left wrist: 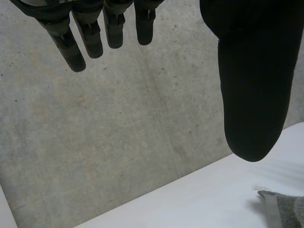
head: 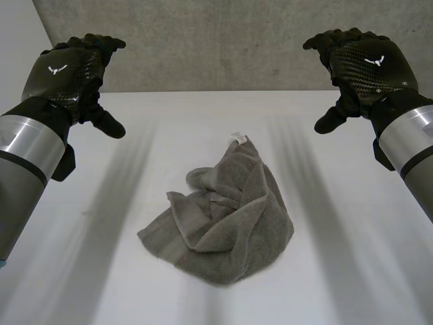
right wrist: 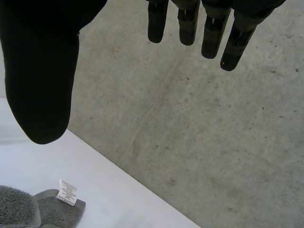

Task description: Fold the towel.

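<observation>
Left hand (head: 67,74): upper left of the head view, raised above the table, back toward the camera. Its fingers (left wrist: 71,42) hang straight and stand well apart from the thumb (left wrist: 251,71) in the left wrist view, with wall between them. It is unclenched and clear of the towel.

Right hand (head: 369,68): upper right of the head view, raised in mirror pose. In the right wrist view its fingers (right wrist: 228,42) are straight and spread away from the thumb (right wrist: 42,71). It is likewise unclenched and clear of the towel.

Left arm (head: 27,156): grey sleeve with a silver band, running from the left edge up to the hand.

Right arm (head: 413,149): the same build, entering at the right edge.

Table (head: 101,271): white top covering the lower two thirds of the head view.

Towel (head: 223,217): grey terry cloth in a crumpled, unfolded heap at the centre of the head view, lying on the table between the two hands and well apart from both. One end of it shows beyond each thumb tip in the wrist views (left wrist: 287,211) (right wrist: 28,211).

Care label (head: 239,139): small white tag at the towel's far tip, resting against the table; also seen at (left wrist: 260,188) and (right wrist: 68,192).

Wall (head: 216,40): grey concrete rising behind the table's far edge, across the top of the head view.
</observation>
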